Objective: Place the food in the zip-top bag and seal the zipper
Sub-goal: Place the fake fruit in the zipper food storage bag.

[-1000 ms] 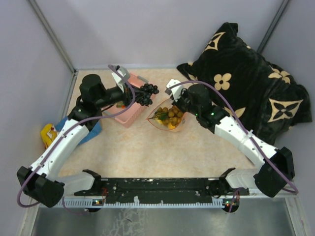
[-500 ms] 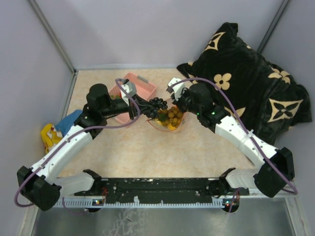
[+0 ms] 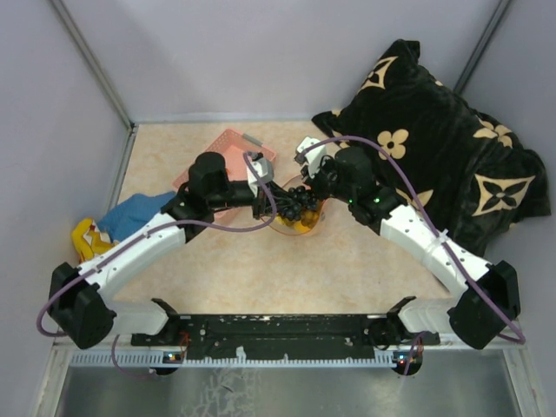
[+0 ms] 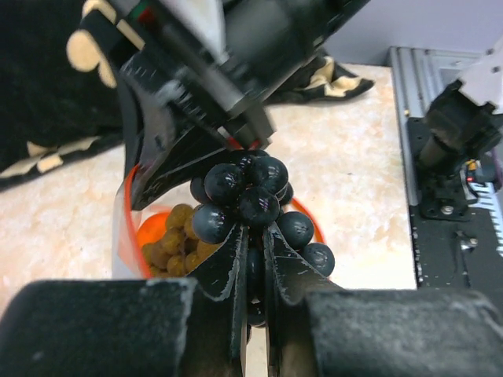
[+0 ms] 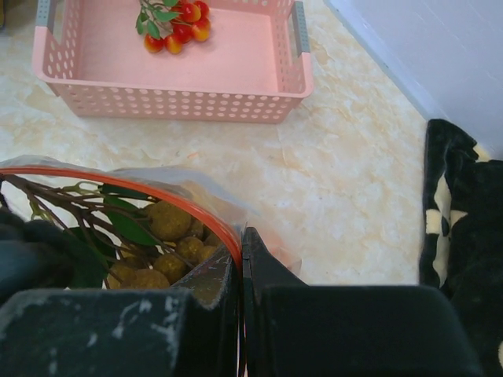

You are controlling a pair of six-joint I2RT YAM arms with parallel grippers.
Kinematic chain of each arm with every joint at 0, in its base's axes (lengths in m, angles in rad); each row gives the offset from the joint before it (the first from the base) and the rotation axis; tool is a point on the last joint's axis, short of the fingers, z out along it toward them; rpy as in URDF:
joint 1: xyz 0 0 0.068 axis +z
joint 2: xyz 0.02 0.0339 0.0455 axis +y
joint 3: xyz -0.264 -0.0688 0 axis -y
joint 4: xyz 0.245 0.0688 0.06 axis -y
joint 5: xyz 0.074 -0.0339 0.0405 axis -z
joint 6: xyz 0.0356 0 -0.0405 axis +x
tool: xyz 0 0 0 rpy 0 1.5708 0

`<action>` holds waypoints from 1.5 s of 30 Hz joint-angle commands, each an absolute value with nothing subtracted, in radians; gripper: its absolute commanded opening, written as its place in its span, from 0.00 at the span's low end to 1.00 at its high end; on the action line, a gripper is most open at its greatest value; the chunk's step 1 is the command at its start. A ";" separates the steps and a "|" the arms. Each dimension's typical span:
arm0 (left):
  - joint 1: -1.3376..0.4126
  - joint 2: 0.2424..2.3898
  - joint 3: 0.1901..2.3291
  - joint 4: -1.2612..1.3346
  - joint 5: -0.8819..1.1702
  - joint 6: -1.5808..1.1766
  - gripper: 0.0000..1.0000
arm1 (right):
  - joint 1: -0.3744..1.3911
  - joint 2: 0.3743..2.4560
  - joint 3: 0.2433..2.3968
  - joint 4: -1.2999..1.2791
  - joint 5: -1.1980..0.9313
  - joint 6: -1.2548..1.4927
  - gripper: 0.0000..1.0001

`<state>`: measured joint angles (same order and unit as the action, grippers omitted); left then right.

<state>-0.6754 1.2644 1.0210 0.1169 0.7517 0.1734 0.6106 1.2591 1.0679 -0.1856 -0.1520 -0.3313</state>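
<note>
Zip-top bag (image 5: 200, 184), upright at mid-bench (image 3: 234, 269), red-orange zipper (image 5: 157, 196) ringing the open mouth; inside, tan-brown berry cluster (image 5: 169, 224) with green leaves. Pink basket (image 5: 173, 98) just behind, holding small red pieces (image 5: 177, 23). Black patterned cushion (image 3: 434, 156) to right, blue cloth (image 3: 139, 211) to left, both apart from bag. Left claw (image 4: 253, 236) pinched tight on dark grapes (image 4: 259, 206) over bag mouth, arm stretched in from left. Right claw (image 5: 240, 243) clamped on bag rim, arm bent, reaching from right.
</note>
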 commanded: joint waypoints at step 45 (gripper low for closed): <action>-0.696 1.313 1.149 -0.020 0.223 0.102 0.70 | 0.565 1.242 1.083 -0.064 -0.300 -0.212 0.00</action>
<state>-0.7002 1.3582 1.1175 0.0261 0.2386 0.1478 0.5793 1.2396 1.0584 -0.1417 -0.3046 -0.2455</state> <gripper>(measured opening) 0.686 0.005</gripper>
